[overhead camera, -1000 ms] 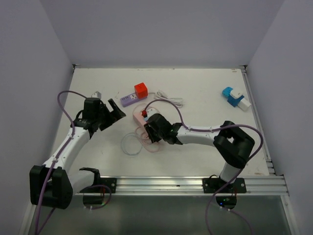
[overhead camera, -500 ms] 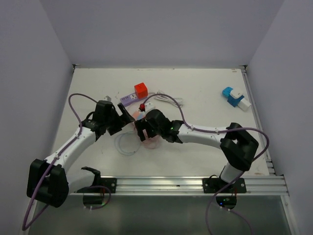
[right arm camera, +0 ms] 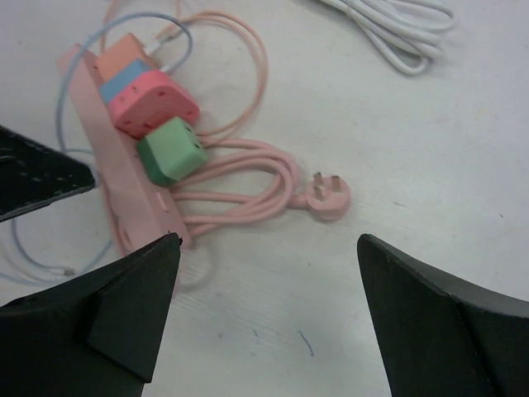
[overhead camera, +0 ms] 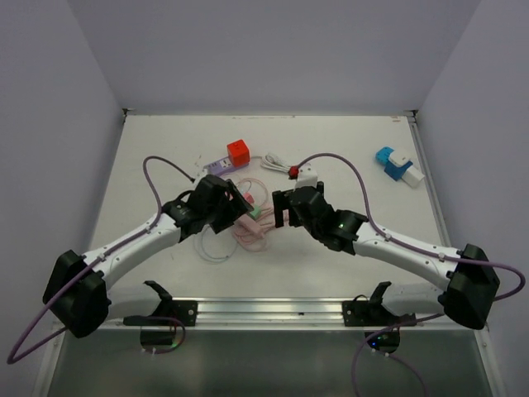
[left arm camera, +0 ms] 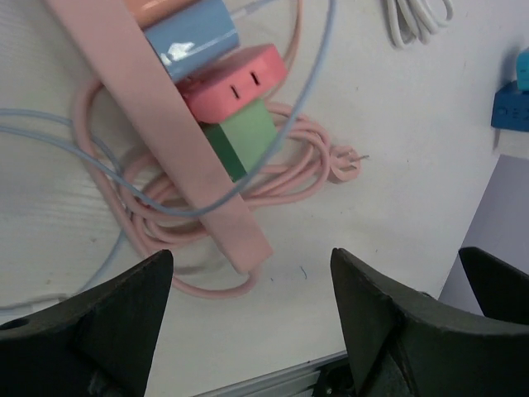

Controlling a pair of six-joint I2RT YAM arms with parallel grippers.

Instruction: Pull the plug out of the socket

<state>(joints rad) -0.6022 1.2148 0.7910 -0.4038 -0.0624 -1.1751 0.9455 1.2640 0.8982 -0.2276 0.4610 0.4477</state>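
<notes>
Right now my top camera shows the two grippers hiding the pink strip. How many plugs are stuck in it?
Observer: Four in a row on the pink strip: orange plug, blue plug, red plug, green plug.
Operator: Is a gripper holding one?
Observer: No. The left gripper and the right gripper are both open, with nothing between their fingers.
Operator: Which plug ends the row?
Observer: The green plug, at the strip end that points toward the fingers.
</notes>
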